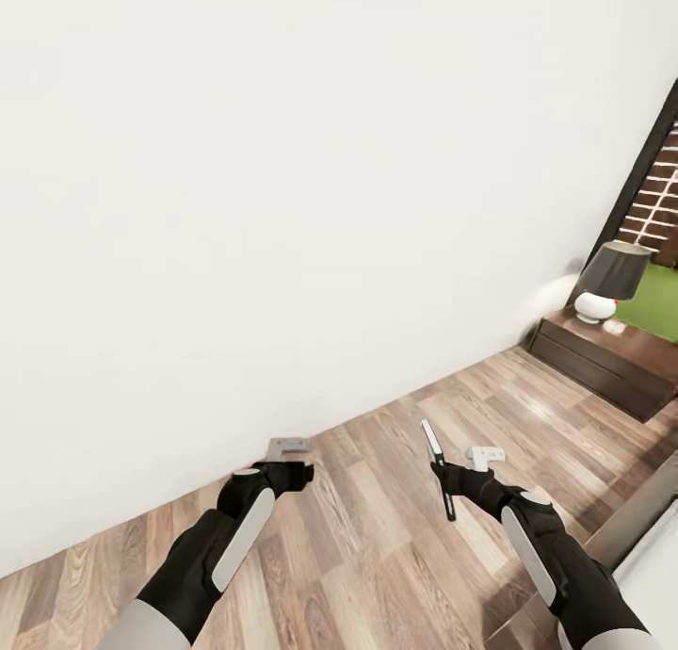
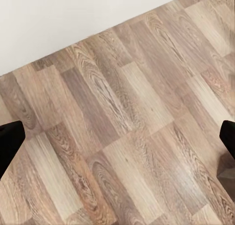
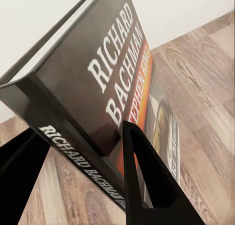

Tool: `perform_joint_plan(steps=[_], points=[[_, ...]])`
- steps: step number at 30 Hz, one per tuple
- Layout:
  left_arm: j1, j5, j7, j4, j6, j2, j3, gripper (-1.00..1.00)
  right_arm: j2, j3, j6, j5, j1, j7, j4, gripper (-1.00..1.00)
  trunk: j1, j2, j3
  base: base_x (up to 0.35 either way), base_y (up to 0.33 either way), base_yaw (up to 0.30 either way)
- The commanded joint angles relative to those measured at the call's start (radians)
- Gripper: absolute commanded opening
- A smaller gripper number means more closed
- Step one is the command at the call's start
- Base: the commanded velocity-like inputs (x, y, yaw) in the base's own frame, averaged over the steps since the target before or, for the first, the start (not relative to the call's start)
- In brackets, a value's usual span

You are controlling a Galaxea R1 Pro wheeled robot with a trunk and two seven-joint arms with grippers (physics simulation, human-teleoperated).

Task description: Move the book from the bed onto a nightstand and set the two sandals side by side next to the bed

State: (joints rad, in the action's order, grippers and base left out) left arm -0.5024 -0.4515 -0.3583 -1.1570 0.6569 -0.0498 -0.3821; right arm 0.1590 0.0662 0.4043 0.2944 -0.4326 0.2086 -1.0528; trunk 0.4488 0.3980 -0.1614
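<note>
My right gripper (image 1: pixel 450 478) is shut on the book (image 1: pixel 437 469), which stands edge-on above the wood floor. In the right wrist view the book (image 3: pixel 110 83) has a grey cover with white lettering and an orange band, and a dark finger (image 3: pixel 142 178) presses against the cover. My left gripper (image 1: pixel 290 463) hangs open near the wall's base, its two dark fingertips (image 2: pixel 10 143) far apart over bare planks. The nightstand (image 1: pixel 603 360) stands at the far right under its lamp (image 1: pixel 612 275). A corner of the bed (image 1: pixel 633 526) shows at the lower right. The sandals are out of view.
A plain white wall (image 1: pixel 282 179) rises close ahead, meeting the pale plank floor (image 1: pixel 395 556) on a diagonal. A dark-framed window (image 1: pixel 664 193) with fence and grass behind it is at the right edge. Open floor lies between me and the nightstand.
</note>
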Motion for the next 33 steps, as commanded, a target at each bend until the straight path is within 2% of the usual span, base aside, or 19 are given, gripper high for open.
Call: perform_joint_plan(steps=[1, 9, 20, 33], points=[[-0.001, -0.011, -0.009, -0.004, 0.002, 0.001, -0.001, 1.0, 0.001, 0.001, 0.005, 0.006, -0.001, 0.0, -0.001, -1.0, 0.001, 0.002, -0.001, 0.321, 0.106, -0.282], [-0.001, -0.014, -0.007, -0.008, 0.004, 0.001, -0.003, 1.0, 0.001, 0.001, 0.007, 0.005, -0.001, 0.0, -0.001, -1.0, 0.001, 0.002, 0.003, 0.174, 0.029, -0.282], [-0.001, -0.012, -0.007, -0.003, 0.004, 0.0, -0.001, 1.0, 0.002, 0.001, 0.005, 0.005, -0.001, 0.0, -0.001, -1.0, 0.001, 0.002, 0.008, 0.318, 0.011, -0.282], [-0.001, -0.012, -0.007, -0.003, 0.004, -0.001, -0.003, 1.0, 0.002, 0.001, 0.006, 0.005, -0.001, 0.0, -0.001, -1.0, 0.001, 0.002, 0.014, 0.232, 0.237, -0.283]])
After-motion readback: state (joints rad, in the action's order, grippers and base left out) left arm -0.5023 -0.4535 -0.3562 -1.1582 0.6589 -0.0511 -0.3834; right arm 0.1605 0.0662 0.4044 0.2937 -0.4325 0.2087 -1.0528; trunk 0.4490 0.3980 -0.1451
